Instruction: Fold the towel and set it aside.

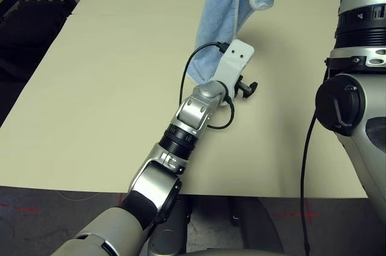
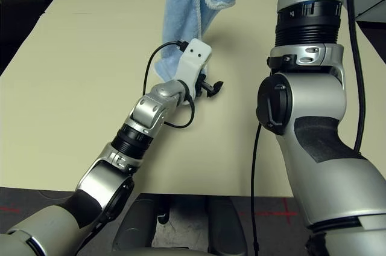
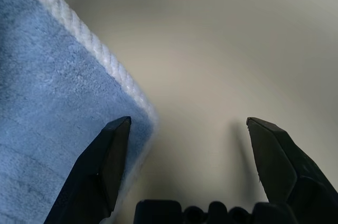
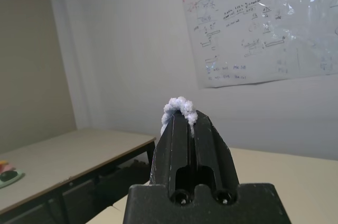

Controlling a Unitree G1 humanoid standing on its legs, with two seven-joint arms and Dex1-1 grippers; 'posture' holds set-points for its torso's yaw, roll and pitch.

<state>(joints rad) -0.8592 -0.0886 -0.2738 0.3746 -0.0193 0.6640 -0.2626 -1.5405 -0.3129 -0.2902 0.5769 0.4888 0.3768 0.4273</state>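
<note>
- The left forearm (image 1: 151, 186), nearest the camera on the left, slants toward the towel (image 2: 181, 23) and hides part of its lower end. A small error in reach there could go unnoticed.
- Left of the towel's near end, a looped cable (image 1: 183, 75) bows out from the left wrist. It might catch the cloth if the wrist turns.
- The left end effector (image 3: 188, 119) stands wide apart at the towel's lower corner, with 1 finger by the cloth and 1 beyond its edge. Closing too high or too far off the corner would pinch air or bunch the terry; pressing down could scrape the surface (image 1: 90, 117).
- The towel hangs from the right end effector, its low end over the surface; whether that end touches down I cannot tell. Swinging it would carry the corner away from the left fingers.
- The right end effector (image 4: 184, 121), at the towel's raised end, is clamped on the white edging (image 4: 179, 104). It seems to have only a narrow bite, so a hard pull between 2 grips could slip it loose, and the towel would drop in a heap.
</note>
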